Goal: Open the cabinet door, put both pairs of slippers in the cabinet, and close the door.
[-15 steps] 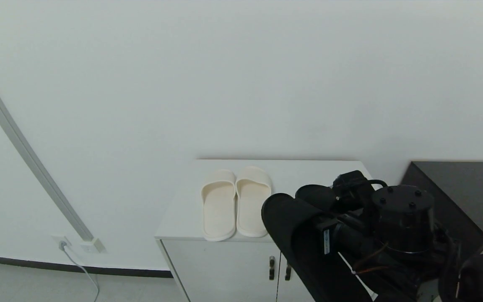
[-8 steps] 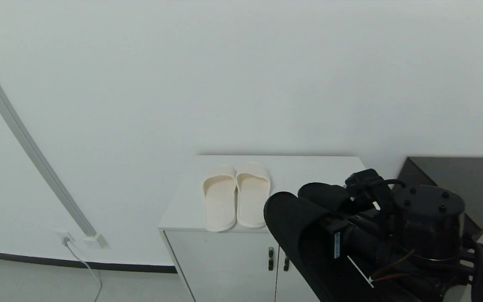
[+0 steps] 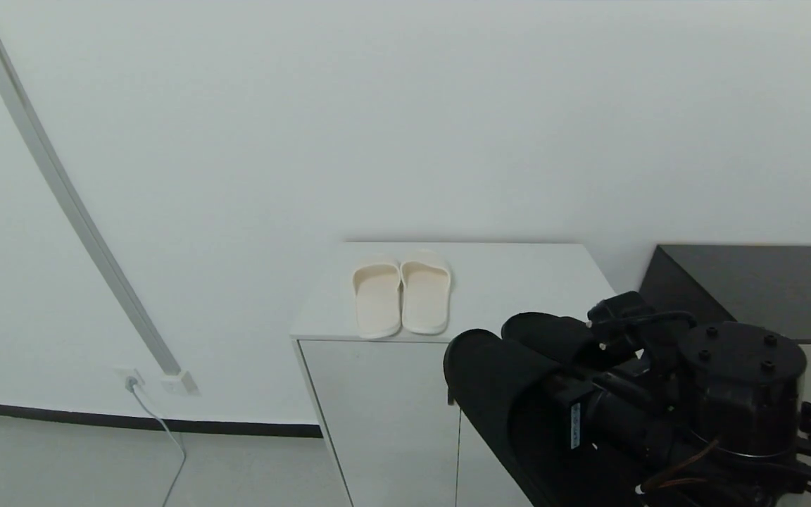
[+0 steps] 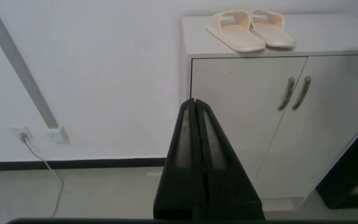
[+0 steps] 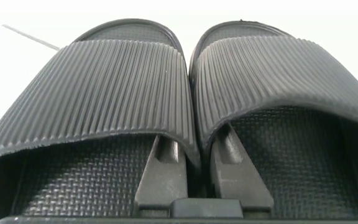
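Observation:
A pair of cream slippers (image 3: 402, 292) (image 4: 250, 28) lies side by side on top of the white cabinet (image 3: 518, 282) (image 4: 241, 93), near its front left. Both cabinet doors are shut, and their two handles (image 4: 294, 93) meet at the middle seam. In front of the cabinet's right half, my right gripper (image 5: 196, 146) is shut on a pair of black slippers (image 3: 511, 366) (image 5: 185, 93), pinching their two inner edges together. My left gripper (image 4: 195, 106) is shut on nothing, low down and left of the cabinet front, some way off.
A dark table (image 3: 764, 282) stands right of the cabinet against the white wall. A wall socket with a hanging cable (image 3: 131, 380) and a slanted grey conduit (image 3: 60, 183) are on the left. Open floor (image 3: 96, 465) lies left of the cabinet.
The head camera has moved, so the cabinet looks smaller and farther off, and its handles are now hidden by the black slippers. The right gripper still holds the black pair.

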Tool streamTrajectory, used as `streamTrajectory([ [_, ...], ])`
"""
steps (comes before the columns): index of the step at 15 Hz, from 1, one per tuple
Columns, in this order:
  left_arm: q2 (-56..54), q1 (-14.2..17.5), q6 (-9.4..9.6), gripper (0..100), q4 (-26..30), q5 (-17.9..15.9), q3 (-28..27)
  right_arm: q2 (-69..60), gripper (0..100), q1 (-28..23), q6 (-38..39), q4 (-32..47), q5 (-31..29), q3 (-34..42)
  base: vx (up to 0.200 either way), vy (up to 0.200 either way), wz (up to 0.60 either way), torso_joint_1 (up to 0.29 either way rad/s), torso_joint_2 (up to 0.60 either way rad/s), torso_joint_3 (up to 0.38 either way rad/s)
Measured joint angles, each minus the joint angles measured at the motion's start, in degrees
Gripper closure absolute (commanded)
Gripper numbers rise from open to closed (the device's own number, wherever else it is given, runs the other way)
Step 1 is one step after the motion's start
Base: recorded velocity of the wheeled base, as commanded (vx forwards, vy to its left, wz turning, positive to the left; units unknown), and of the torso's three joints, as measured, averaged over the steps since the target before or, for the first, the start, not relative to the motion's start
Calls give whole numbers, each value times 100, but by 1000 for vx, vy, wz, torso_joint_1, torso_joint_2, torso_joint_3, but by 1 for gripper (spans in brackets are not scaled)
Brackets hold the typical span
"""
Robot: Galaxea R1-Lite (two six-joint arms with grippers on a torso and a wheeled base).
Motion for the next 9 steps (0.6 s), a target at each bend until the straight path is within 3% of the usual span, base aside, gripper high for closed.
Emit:
streamTrajectory([
  [9,-2,0,-11,100,5,17,7,-20,100,-9,-2,-13,101,127,0,0,0,0,0,0],
])
